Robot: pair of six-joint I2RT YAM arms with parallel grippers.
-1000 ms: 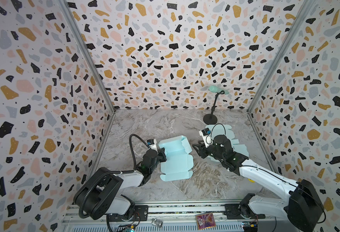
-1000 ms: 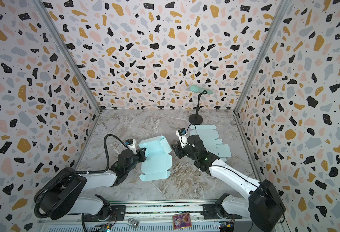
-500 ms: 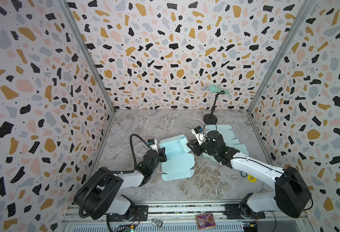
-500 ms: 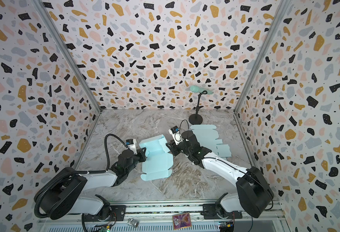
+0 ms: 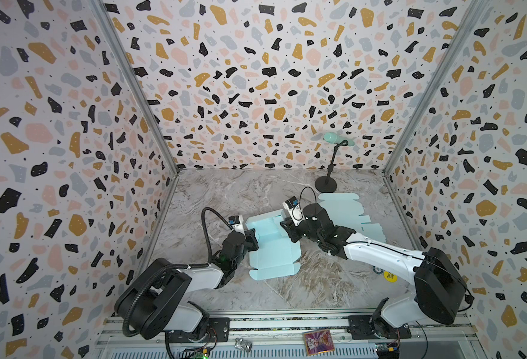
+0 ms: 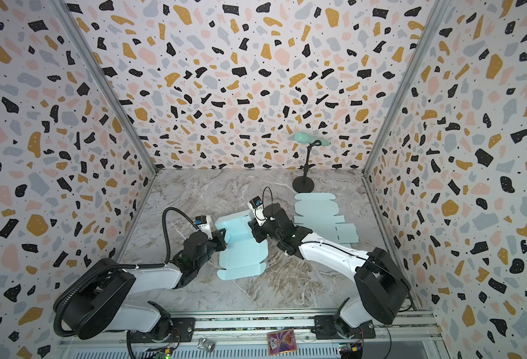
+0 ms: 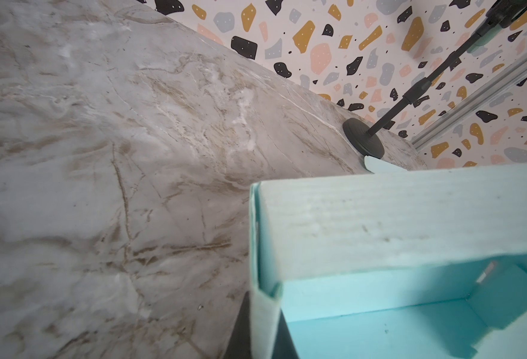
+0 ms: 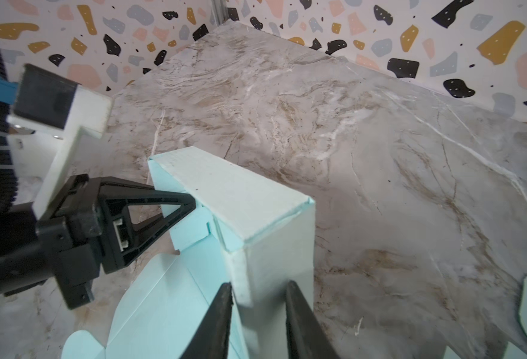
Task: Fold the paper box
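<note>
A light teal paper box (image 5: 274, 248) (image 6: 243, 251) lies partly folded in the middle of the table in both top views, with its back wall standing. My left gripper (image 5: 253, 237) (image 7: 262, 323) is shut on the box's left wall, one finger on each side of it. My right gripper (image 5: 287, 228) (image 8: 259, 289) straddles the box's right wall near the back corner. Its jaws are narrow but open: the wall's edge lies against one finger, with a gap to the other. The right wrist view also shows the left gripper (image 8: 187, 202) at the far wall.
Several flat teal box blanks (image 5: 346, 211) (image 6: 318, 211) lie at the back right, just behind the right arm. A black stand (image 5: 326, 186) with a teal microphone rises near the back wall. Patterned walls close three sides. A card (image 5: 318, 342) lies on the front rail.
My right arm has swung left from the flat blanks to the box, and its jaws have narrowed around the right wall. The left gripper has kept its hold.
</note>
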